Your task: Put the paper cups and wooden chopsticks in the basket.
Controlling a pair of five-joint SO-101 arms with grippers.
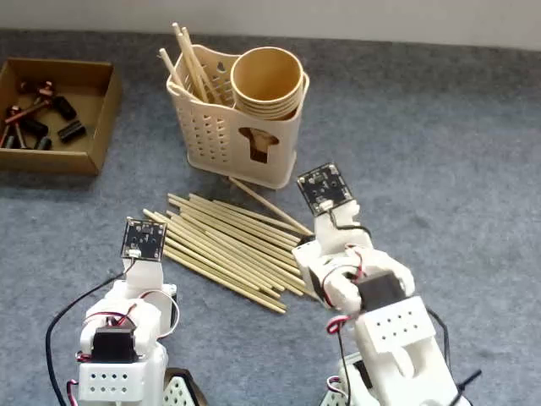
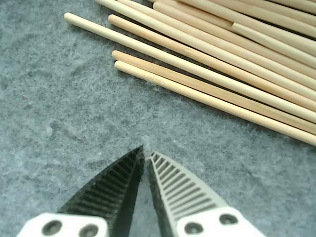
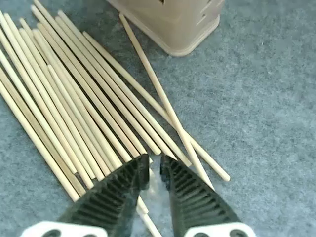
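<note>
A cream basket (image 1: 221, 135) stands at the back, holding stacked paper cups (image 1: 267, 78) and a few wooden chopsticks (image 1: 190, 63). Many more chopsticks (image 1: 228, 245) lie in a loose pile on the grey carpet in front of it. One stray chopstick (image 3: 148, 74) runs from the basket's foot across the pile's edge. My left gripper (image 2: 145, 150) is shut and empty, low over bare carpet just short of the pile's near ends (image 2: 148, 76). My right gripper (image 3: 154, 160) hangs over the pile's right-hand ends, its jaws a narrow gap apart with nothing held.
A cardboard box (image 1: 100, 118) with small dark parts sits at the far left. The left arm (image 1: 144, 241) and right arm (image 1: 325, 190) flank the pile. Grey carpet lies open to the right of the basket.
</note>
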